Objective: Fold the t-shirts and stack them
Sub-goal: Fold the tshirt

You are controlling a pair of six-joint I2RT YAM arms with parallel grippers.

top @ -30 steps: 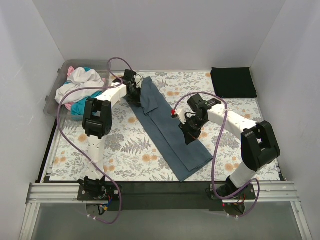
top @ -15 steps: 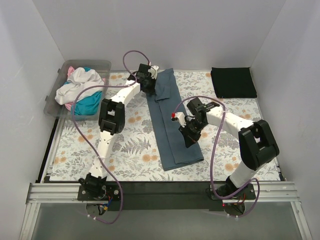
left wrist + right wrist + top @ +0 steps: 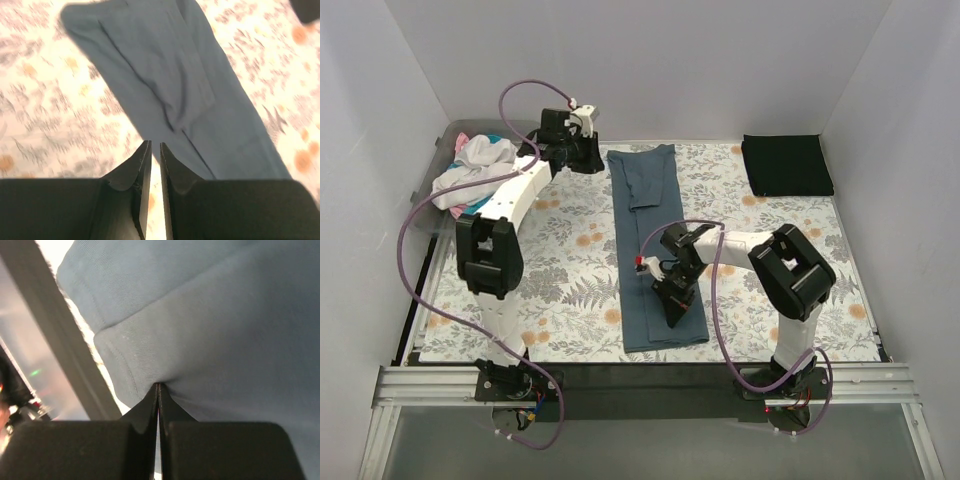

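left tool (image 3: 155,146): I am seeing it hovering above the tabletop near the far edge, left of centre, with its fingers a narrow slit apart and nothing between them.
right tool (image 3: 158,386): I am watching it pinching together on a folded edge of the slate blue-grey t-shirt (image 3: 645,200), close to the near edge.
slate blue-grey t-shirt: it is lying as a long narrow strip on the floral cloth (image 3: 560,270), running from the middle of the far edge to the near edge.
black t-shirt (image 3: 786,164): it is sitting folded flat in the far right corner, well apart from the strip.
clear bin (image 3: 450,135): it is standing at the far left corner, holding a heap of shirts with a white t-shirt (image 3: 480,155) on top.
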